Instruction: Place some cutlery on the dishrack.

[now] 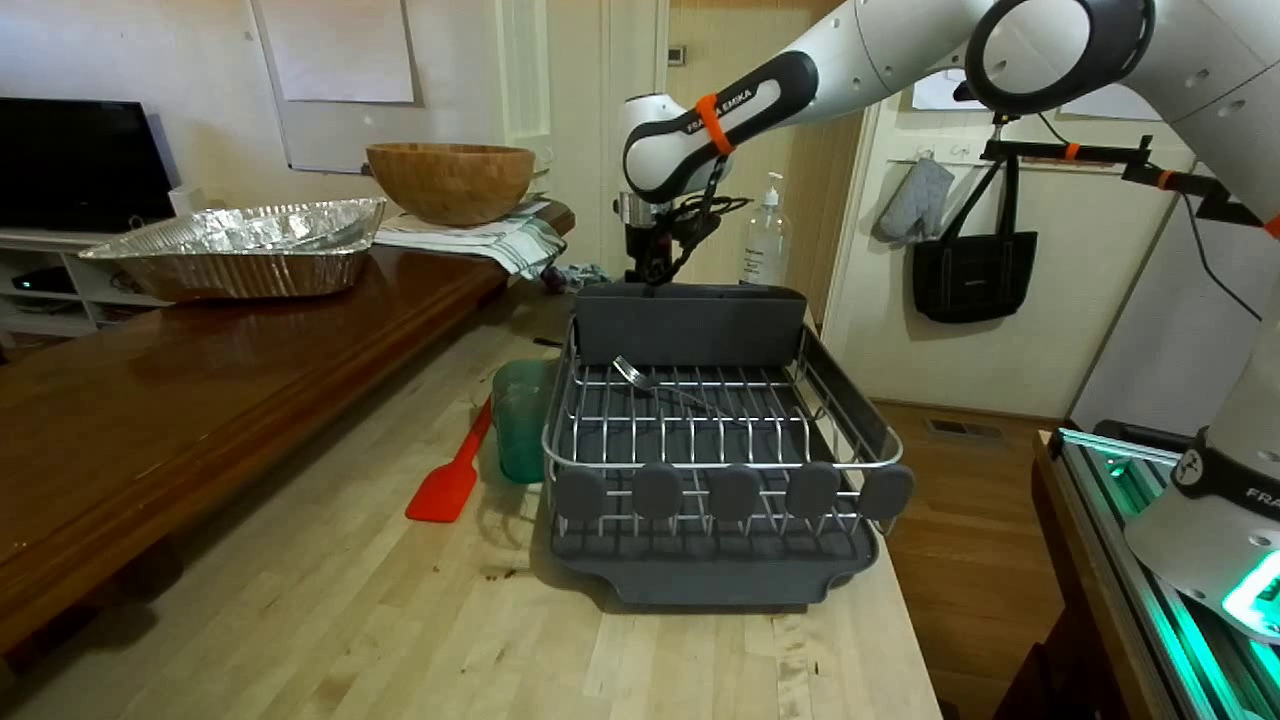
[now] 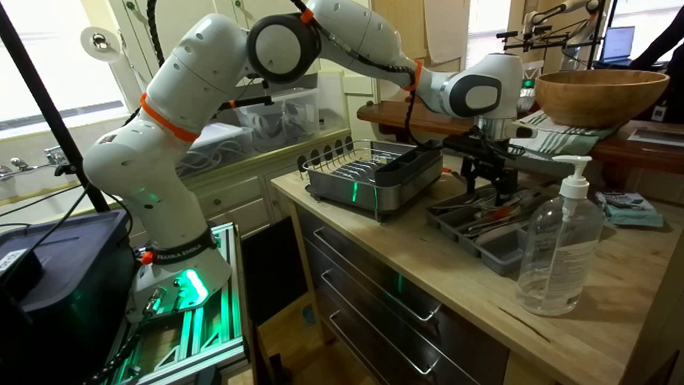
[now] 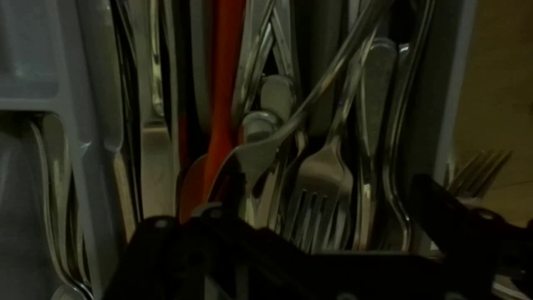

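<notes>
1. Dishrack [image 1: 715, 580]: dk. grey plastic w/ silvery wires; sits on counter [image 1: 380, 620]. Utensil caddy [image 1: 690, 325] at end nearest cutlery tray [image 2: 499, 263].
2. Rack fork [image 1: 633, 373]: obs. in dishrack, lying aslant over the wires, tines twd. caddy end.
3. Cutlery tray: grey, divided, on counter btwn. dishrack and pump bottle [image 2: 561, 240].
4. Hand [image 2: 487, 192]: low over cutlery tray, pointing down; fingers spaced well apart.
5. Tray contents, wrist view (dim): tray fork [image 3: 322, 171], tines twd. hand; red utensil [image 3: 225, 83] set lengthwise; other metal pcs. crowded around, some too dark to ID.
6. Outer fork [image 3: 472, 191]: tines show beyond tray's side wall, alongside a finger; remainder hidden, contact w/ hand cannot be told.
7. Green cup [image 1: 518, 420]: translucent, just beside dishrack; touching or not, cannot tell. Red spatula [image 1: 445, 490] flat on counter, handle running up to cup's edge in an exterior view.
8. Pump bottle: clear, upright. Packet [image 2: 628, 208] near it on counter.
9. Raised wood counter [image 1: 200, 400]: wooden bowl [image 1: 450, 185] on striped towel [image 2: 566, 133]; foil pan [image 1: 250, 265] nearby.
</notes>
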Robot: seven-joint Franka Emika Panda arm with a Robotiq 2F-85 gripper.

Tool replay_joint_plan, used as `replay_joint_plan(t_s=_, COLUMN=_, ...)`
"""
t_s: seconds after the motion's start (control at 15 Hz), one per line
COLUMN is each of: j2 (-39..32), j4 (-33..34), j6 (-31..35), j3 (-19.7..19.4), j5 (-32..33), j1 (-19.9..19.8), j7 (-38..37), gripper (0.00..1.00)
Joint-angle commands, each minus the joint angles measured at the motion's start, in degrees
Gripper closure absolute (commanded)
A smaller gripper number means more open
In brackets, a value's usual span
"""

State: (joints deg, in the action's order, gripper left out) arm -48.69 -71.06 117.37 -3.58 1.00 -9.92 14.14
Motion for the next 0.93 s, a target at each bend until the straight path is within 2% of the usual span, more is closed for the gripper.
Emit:
replay_joint_plan(t_s=0.0, j2=-2.7, j4=2.6, j6=-1.5, j3=0.6, j5=0.4, j1=-0.5, j7=0.3, gripper=0.0)
replay_joint_plan(t_s=0.33, j2=-4.4, j4=4.1, j6=-3.0, j3=1.0, j5=0.0, j1=-1.0, j7=0.9, gripper=0.01)
replay_joint_plan(t_s=0.4, j2=-4.7, j4=4.5, j6=-3.5, j3=1.1, j5=-0.1, j1=-1.2, j7=1.1, gripper=0.26)
replay_joint_plan(t_s=0.53, j2=-5.3, j4=5.3, j6=-4.7, j3=1.3, j5=-0.2, j1=-1.3, j7=1.5, gripper=0.3)
replay_joint_plan(t_s=0.87, j2=-5.5, j4=6.7, j6=-7.0, j3=2.1, j5=-0.5, j1=-1.3, j7=1.7, gripper=0.69)
